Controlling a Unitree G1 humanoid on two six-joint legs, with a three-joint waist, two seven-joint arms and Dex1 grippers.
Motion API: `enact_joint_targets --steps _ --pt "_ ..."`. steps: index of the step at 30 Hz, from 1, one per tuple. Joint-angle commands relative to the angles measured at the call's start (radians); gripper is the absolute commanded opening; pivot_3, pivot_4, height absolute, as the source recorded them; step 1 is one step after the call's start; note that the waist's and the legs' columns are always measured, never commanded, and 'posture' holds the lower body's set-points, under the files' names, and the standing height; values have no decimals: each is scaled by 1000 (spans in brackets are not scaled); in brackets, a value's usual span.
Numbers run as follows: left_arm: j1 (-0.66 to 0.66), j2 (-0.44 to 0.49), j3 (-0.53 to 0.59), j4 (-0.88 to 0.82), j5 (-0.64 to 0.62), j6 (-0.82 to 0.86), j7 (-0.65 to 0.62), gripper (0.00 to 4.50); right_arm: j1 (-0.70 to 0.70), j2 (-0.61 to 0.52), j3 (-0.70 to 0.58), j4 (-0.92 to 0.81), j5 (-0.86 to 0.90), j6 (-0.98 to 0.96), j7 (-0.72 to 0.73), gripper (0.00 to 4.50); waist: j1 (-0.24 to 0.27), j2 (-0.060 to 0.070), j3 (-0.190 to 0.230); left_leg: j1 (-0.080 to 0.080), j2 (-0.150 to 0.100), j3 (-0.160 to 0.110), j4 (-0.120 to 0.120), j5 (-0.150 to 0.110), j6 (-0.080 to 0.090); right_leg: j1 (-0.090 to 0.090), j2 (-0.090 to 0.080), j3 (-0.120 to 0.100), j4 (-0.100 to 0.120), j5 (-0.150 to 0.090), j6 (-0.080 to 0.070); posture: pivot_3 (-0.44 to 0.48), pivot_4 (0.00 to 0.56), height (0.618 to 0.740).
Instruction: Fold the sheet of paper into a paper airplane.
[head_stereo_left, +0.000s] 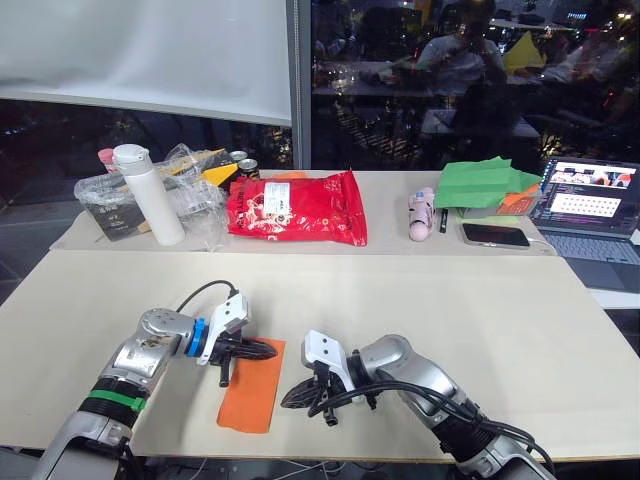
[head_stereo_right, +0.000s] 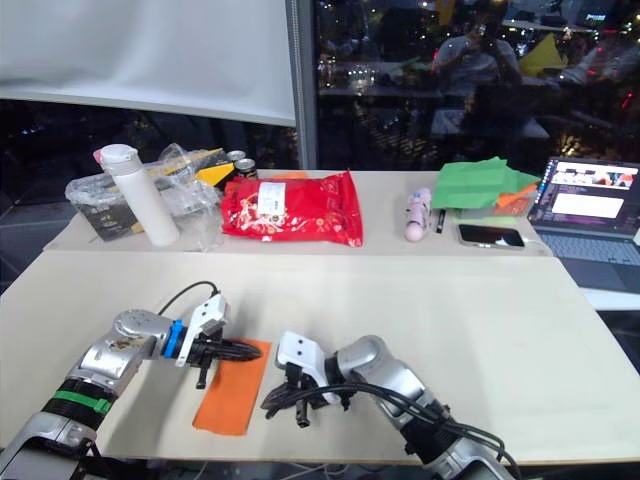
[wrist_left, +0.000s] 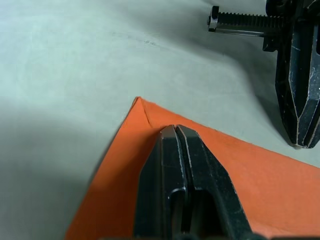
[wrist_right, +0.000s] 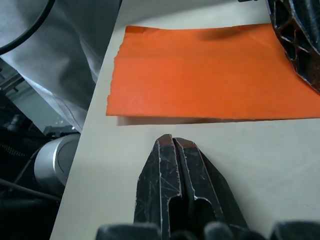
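Sheet of paper lies flat near the tabletop's near edge; your left hand, pressed together, pins its far end, and your right hand, also closed, waits beside it. Push sideways and it could slide off

Silver-grey metal arms with loose black cables, the left one wearing a green band and a blue ring before a white wrist block, each ending in a scuffed black two-fingered claw, left claw, right claw.
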Motion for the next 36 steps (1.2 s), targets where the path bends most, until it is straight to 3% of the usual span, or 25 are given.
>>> enact_joint_targets --steps 1,7,16,28,33,36 --pt "-20 -8 -27 26 32 -13 -26 0 -40 -26 -43 -91 26 67 -22 30 1 0 0 0 0 0 0 0 0 0 0 0 0 0 0 0 150 715" --pt "-54 -21 -39 65 53 -34 -55 0 -100 -14 -62 -104 33 68 -68 30 -1 0 0 -1 0 0 0 0 0 -1 0 0 0 0 0 0 150 715" --pt "-114 -64 -45 125 82 -68 -68 0 -65 75 58 24 -2 -20 -99 30 1 0 0 -2 0 -1 1 0 0 -1 0 0 0 0 1 0 150 715" --pt "-95 -46 -31 94 83 -49 -74 0 22 78 184 -68 81 126 -29 30 -4 0 0 -1 0 -1 0 0 0 -1 0 0 1 0 1 0 150 715" --pt "-73 -29 -29 67 76 -33 -80 0 49 46 174 -108 119 142 -24 30 -4 -1 0 -1 0 -1 0 0 0 -1 1 0 1 -1 2 0 150 715" --pt "-65 -35 -29 61 72 -25 -77 0 47 22 99 -148 166 165 -29 30 -3 -1 0 -1 0 -1 0 0 0 -1 1 0 1 -1 2 0 150 715"
